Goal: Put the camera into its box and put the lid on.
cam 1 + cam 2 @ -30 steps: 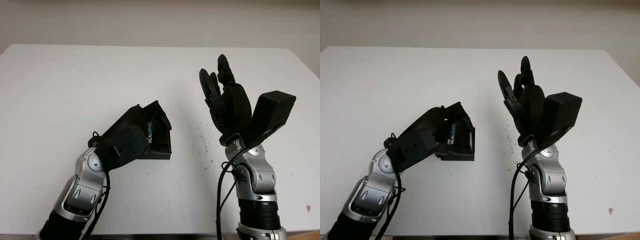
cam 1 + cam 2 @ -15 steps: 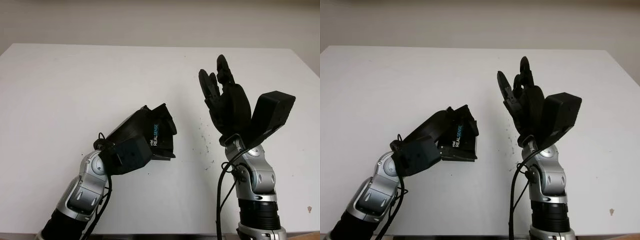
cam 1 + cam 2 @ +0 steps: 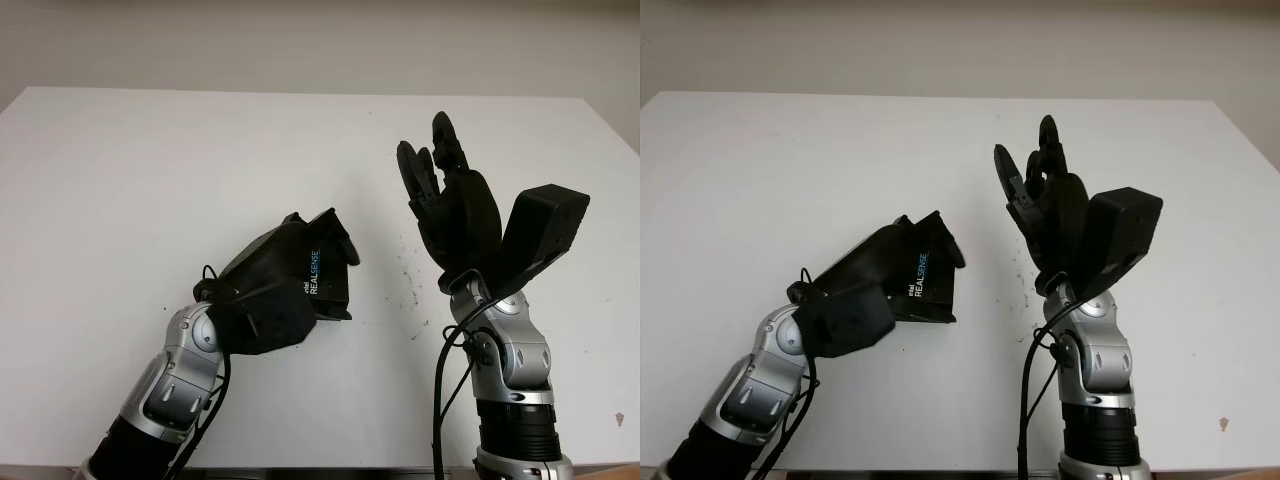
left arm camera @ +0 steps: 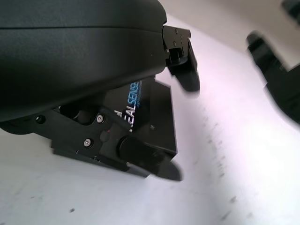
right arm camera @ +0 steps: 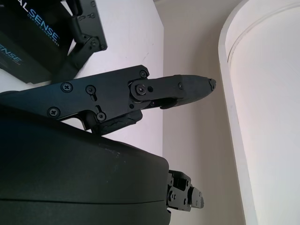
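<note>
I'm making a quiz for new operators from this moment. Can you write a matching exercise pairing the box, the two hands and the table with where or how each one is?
Things:
1. black box
2. left hand
3. right hand
4. table

States:
A. raised above the table, open, holding nothing
B. white, with dark specks near the middle
C. printed REALSENSE, lying on the table
D. down over the box, fingers around it

Pairs: 1-C, 2-D, 3-A, 4-B

white table (image 3: 150, 180) lies bare around the black box (image 3: 325, 275); right hand (image 3: 440, 185) raised nearby.
</note>
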